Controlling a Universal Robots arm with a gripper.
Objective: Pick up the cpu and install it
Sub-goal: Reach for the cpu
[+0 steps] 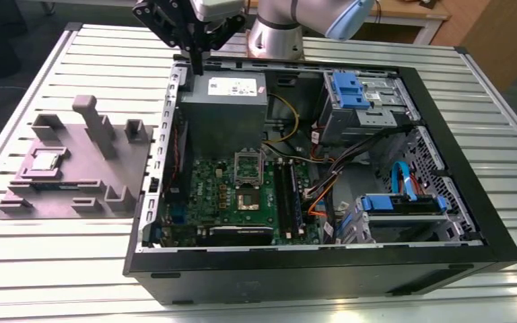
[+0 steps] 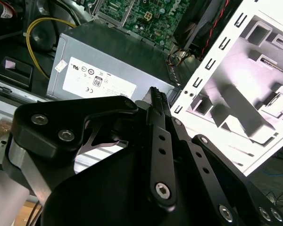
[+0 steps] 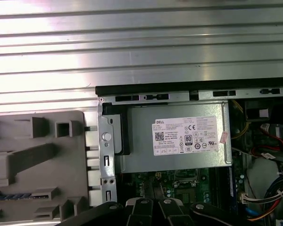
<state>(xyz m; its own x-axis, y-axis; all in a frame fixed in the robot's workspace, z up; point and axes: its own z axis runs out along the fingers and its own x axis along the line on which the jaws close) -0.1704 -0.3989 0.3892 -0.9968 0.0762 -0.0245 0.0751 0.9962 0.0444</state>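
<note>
— Gripper (image 1: 196, 66)?
— Closed tight, nothing held; over the power supply (image 1: 223, 111), whose white label (image 1: 233, 87) carries printed marks.
— Cpu (image 1: 45, 161)?
— In the grey fixture (image 1: 128, 161), near its edge on the exterior view's left.

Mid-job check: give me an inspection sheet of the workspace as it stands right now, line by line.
Surface: slatted metal table carrying an open computer case and a grey fixture tray.
Job's things: cpu lies in the fixture tray, outside the case at the exterior view's left; motherboard exposed.
Clutter: nothing seen.
Grippers: gripper shut, empty, over the case's edge beside the power supply, apart from the cpu.
Cables: yellow cable and blue cable inside the case.
Surroundings: wooden furniture beyond the table.
</note>
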